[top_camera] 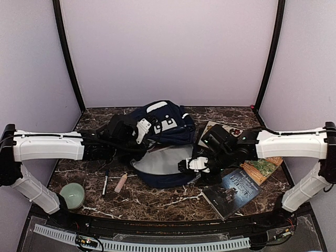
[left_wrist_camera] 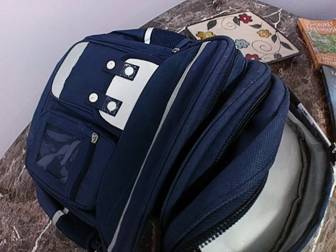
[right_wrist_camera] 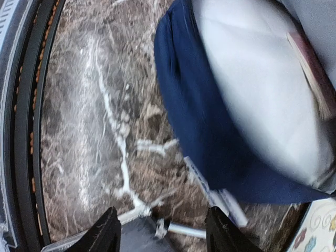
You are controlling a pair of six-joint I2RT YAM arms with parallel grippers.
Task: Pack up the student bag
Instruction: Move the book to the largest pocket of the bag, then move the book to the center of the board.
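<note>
The student bag (top_camera: 170,126) lies in the middle of the desk (top_camera: 157,202). Its navy front faces up and toward the far side, and its mouth gapes toward the near edge, showing the light grey lining. The left tool (top_camera: 140,130) sits against the bag's upper left part with its jaws together. Its own camera shows no fingers, so I cannot tell whether fabric is pinched between them. The right tool (top_camera: 190,164) hovers at the near right rim of the bag's mouth, just beside the blue edge, jaws apart with nothing between them. Right of the bag lie a flowered tile (top_camera: 223,127), an orange book (top_camera: 261,169) and a dark book (top_camera: 231,191). Near its left side lie a pen (top_camera: 105,184), a pink stick (top_camera: 121,182) and a green bowl (top_camera: 72,193).
</note>
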